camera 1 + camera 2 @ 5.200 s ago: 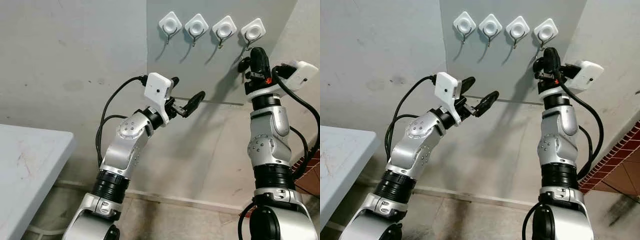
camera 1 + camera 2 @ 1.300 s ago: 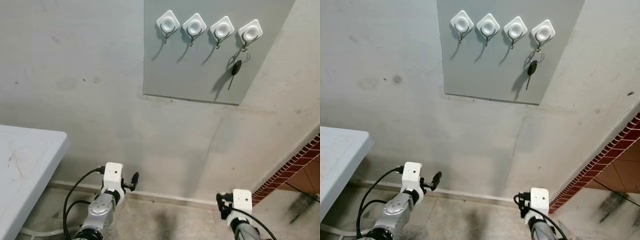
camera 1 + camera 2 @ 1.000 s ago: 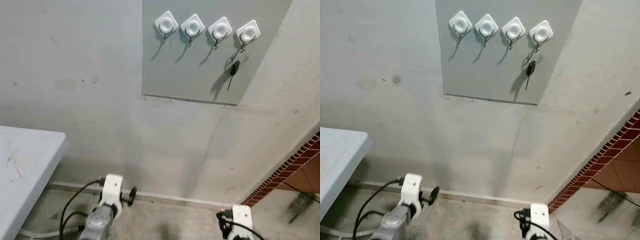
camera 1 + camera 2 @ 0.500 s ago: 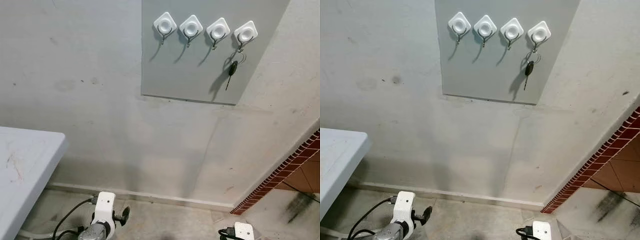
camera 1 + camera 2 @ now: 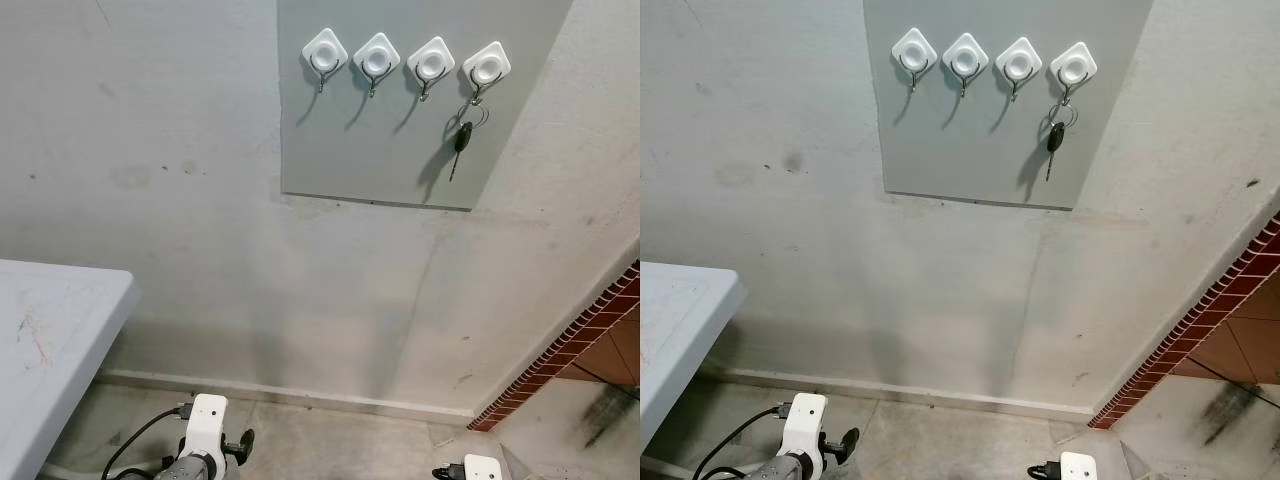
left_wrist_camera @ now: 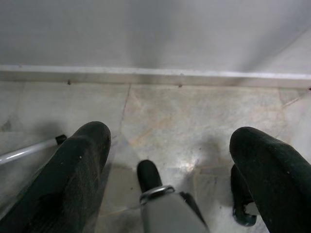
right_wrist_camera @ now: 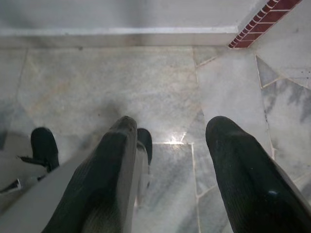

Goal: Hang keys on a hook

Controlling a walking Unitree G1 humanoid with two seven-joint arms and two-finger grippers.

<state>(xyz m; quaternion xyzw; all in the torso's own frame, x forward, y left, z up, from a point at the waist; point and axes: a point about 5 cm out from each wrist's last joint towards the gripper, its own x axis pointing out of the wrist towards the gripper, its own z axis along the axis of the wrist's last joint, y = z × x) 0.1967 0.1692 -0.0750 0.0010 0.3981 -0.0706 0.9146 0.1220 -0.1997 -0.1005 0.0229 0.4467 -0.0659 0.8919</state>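
A grey panel (image 5: pixel 390 150) on the wall carries a row of white diamond hooks. A black-headed key on a ring (image 5: pixel 461 136) hangs from the rightmost hook (image 5: pixel 486 68); the other hooks (image 5: pixel 377 60) are bare. Both arms hang low, far below the panel. The left arm's white wrist camera (image 5: pixel 207 418) shows at the lower edge, the right arm's (image 5: pixel 482 468) further right. In the left wrist view my left gripper (image 6: pixel 170 133) is open over the floor with nothing between its fingers. My right gripper (image 7: pixel 172 127) is likewise open and holds nothing.
A white table (image 5: pixel 50 340) juts in at the left. A red brick-patterned edge (image 5: pixel 585 335) runs down the wall at the right. A baseboard (image 5: pixel 300 393) meets a marble floor (image 7: pixel 112 82). My black feet (image 6: pixel 148 174) show beneath the fingers.
Earlier my right gripper was up at the rightmost hook and the left was raised. Both arms have since dropped toward the floor, leaving the key hanging. The view has tilted slightly.
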